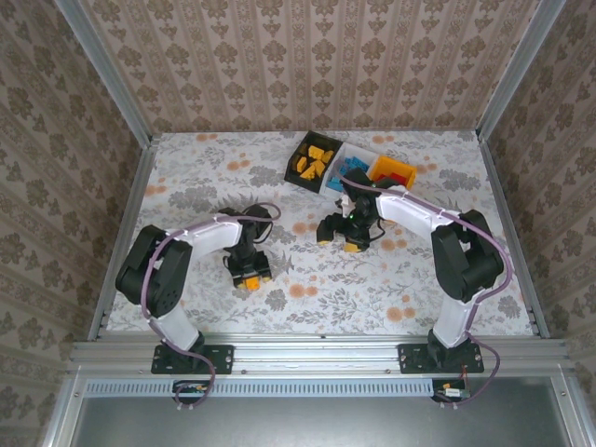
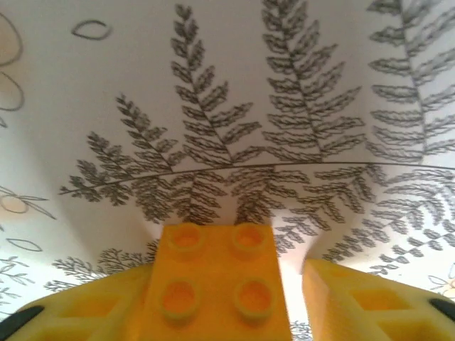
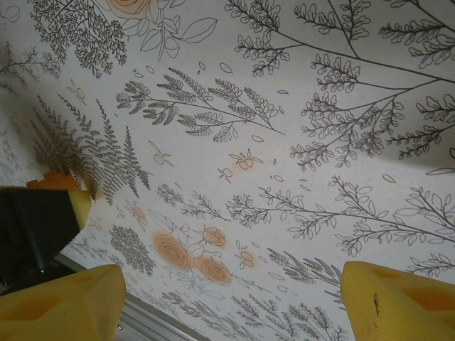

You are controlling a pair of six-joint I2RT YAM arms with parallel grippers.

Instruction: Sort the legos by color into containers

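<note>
Yellow brick (image 2: 213, 280): small, four round studs on top, flat on the tabletop (image 2: 213, 85), between the left fingers.
Left gripper (image 1: 251, 272): low over the tabletop, on the left side, well apart from the bins.
Left jaws: apart, around the yellow brick; brick against one yellow finger (image 2: 85, 312), thin gap of tabletop showing beside the other.
Right gripper (image 1: 338, 242): near the middle of the tabletop, close in front of the bins.
Right jaws: wide apart, nothing between the two yellow fingers (image 3: 64, 302), just leaves and orange flowers on the cloth below.
Black bin (image 1: 296, 160): at the far side of the tabletop, leftmost of the three, with a heap of yellow bricks (image 1: 315, 162) inside.
White bin (image 1: 333, 173): touching the black bin on its right, with blue bricks (image 1: 352, 171) inside.
Orange-yellow bin (image 1: 407, 169): rightmost, touching the white bin, reddish inside; bricks too small to tell.
Tabletop: white with grey ferns and orange flowers.
</note>
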